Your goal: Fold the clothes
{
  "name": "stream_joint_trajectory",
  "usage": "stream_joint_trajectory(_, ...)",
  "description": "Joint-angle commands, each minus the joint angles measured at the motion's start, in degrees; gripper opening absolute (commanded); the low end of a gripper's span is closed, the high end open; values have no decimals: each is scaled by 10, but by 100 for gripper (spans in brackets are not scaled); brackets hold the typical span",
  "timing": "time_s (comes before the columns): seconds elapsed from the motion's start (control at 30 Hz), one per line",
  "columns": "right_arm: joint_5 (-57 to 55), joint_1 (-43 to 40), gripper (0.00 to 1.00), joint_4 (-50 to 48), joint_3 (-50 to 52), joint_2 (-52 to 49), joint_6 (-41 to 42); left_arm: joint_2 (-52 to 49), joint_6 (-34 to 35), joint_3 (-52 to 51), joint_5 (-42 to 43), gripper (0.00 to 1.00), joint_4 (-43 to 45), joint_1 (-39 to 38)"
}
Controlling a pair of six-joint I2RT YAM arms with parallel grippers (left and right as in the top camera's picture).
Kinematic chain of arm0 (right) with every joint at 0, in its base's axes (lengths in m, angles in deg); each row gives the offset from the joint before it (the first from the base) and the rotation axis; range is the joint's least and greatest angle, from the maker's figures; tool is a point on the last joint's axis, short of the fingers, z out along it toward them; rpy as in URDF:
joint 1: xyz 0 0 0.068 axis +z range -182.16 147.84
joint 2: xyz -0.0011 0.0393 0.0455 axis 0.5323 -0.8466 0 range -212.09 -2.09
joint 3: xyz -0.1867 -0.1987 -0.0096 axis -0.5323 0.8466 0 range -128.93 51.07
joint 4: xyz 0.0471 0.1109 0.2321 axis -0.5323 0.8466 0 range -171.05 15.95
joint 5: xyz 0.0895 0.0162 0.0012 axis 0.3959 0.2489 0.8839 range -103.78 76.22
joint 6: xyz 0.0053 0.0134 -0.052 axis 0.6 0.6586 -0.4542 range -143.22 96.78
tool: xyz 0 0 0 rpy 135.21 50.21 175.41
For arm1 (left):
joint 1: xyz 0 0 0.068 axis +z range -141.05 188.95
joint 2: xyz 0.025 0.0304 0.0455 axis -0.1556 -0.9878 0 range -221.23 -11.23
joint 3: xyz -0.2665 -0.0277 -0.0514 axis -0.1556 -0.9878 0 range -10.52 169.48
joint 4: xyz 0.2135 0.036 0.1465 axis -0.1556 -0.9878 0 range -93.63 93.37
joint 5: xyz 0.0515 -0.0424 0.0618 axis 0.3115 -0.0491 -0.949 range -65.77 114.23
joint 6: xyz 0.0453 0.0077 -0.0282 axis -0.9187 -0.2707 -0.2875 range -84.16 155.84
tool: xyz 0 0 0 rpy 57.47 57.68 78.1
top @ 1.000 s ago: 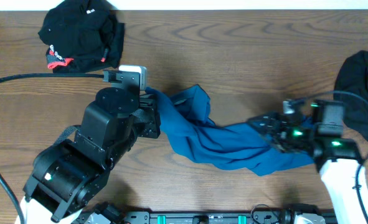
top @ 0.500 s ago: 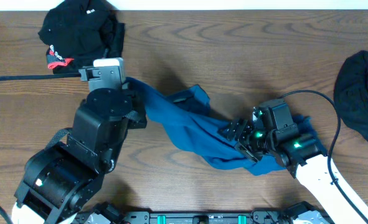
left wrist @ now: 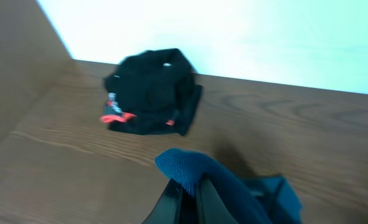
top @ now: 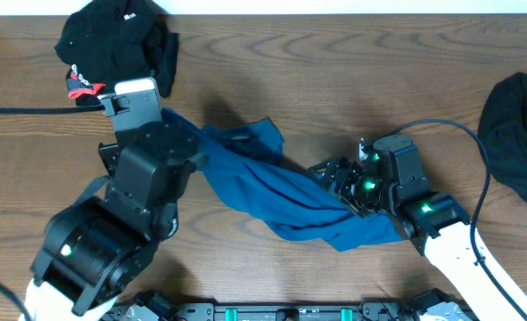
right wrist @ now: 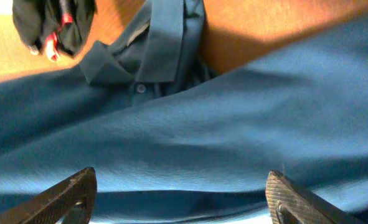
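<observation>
teal shirt (top: 272, 201) | L claw (left wrist: 187, 191) pinching its edge | R claw (right wrist: 180, 190) spread wide, over its mid

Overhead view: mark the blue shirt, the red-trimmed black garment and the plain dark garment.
blue shirt (top: 263, 196), overhead view, mid-body fabric
red-trimmed black garment (top: 116, 45), overhead view, its black middle
plain dark garment (top: 517, 125), overhead view, its middle, by the right edge

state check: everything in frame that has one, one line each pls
teal-blue shirt, unfolded, bunched and drawn out between the two arms, collar showing
black garment with red-and-white trim, crumpled heap at far left, untouched
dark garment, crumpled heap at the right edge, untouched
left gripper, shut on the teal-blue shirt
right gripper, open, jaws spread wide over the teal-blue shirt
</observation>
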Motion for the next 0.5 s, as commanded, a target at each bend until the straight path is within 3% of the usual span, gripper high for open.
stream_joint_trajectory(0.0,-37,5,85,23,-12,2,-251,-6,-8,17,-90,6,1,0)
stream_joint_trajectory(0.1,-66,12,84,55,-12,0,-380,-6,-7,17,-91,6,1,9)
stream_joint_trajectory(0.23,-102,50,84,58,-12,-1,-476,-5,3,17,-89,6,1,16)
stream_joint_trajectory(0.47,-172,175,87,39,-12,-45,-529,-5,12,17,-42,6,5,17)
